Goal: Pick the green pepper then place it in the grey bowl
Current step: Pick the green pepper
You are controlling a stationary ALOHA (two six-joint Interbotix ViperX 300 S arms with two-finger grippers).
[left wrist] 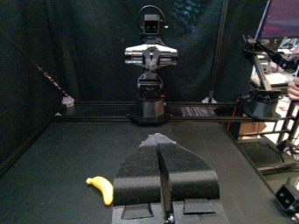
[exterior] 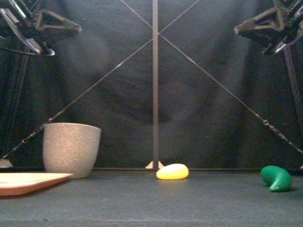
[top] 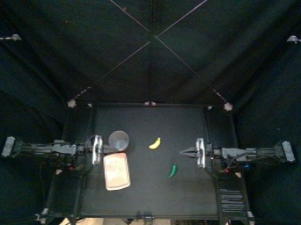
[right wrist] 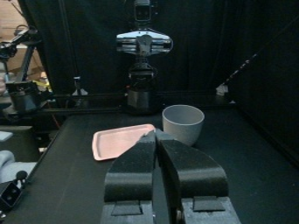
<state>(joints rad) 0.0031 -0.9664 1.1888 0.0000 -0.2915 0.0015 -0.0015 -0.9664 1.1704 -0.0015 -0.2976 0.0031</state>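
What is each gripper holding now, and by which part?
Nothing is held. The left gripper and right gripper are shut and empty; the curved green toy pepper lies on the black table.

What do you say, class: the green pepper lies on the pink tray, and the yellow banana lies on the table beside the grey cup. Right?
No. The top view shows the green pepper on the bare table, apart from the pink tray. The yellow banana does lie on the table beside the grey cup.
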